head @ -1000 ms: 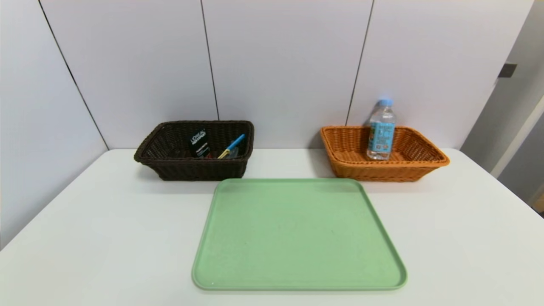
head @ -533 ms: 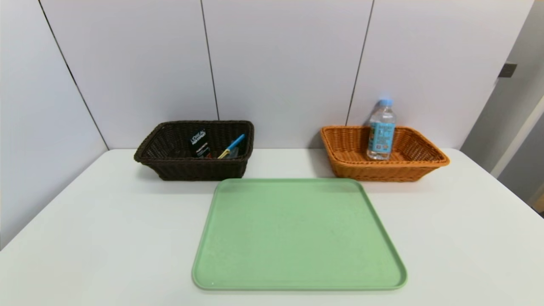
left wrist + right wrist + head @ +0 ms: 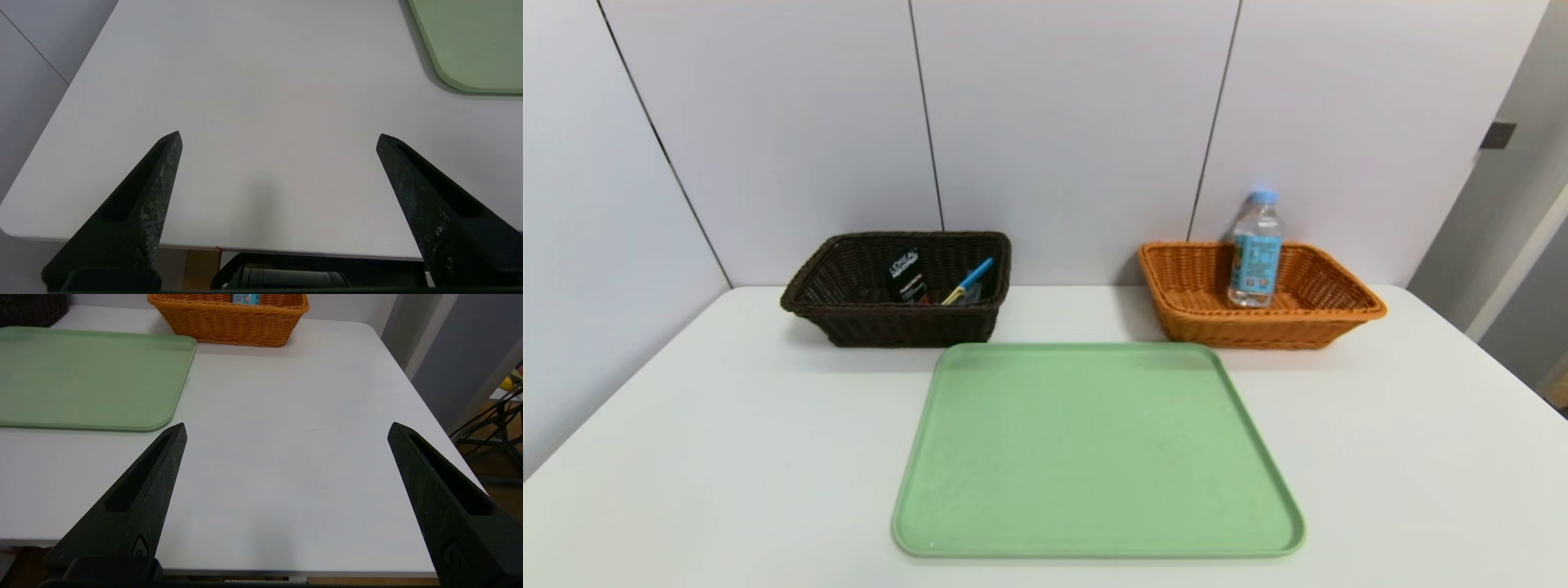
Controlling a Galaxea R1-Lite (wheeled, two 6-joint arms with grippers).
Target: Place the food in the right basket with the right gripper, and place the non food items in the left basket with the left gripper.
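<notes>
The green tray [image 3: 1094, 449] lay bare at the middle of the table [image 3: 686, 457], near its front edge. The sorting appeared complete: a water bottle [image 3: 1255, 249] stood upright in the orange basket [image 3: 1331, 322] at the back right, while a black packet [image 3: 905, 273] and a blue pen [image 3: 970, 280] rested in the dark basket [image 3: 890, 327] at the back left — other contents there were too dim to identify.

The left gripper [image 3: 278, 136] hung over the front left corner of the table, fingers released and wide apart, holding nothing. The right gripper [image 3: 286, 428] hung over the front right corner, likewise spread and empty.

In my judgement the step in hand was retiring both arms; done well, that means backing straight off the front edge, fingers kept above the tabletop. The corners beneath both grippers offered open surface — the tray rim lay just inboard of each, and the right table edge fell away beside the right gripper.
</notes>
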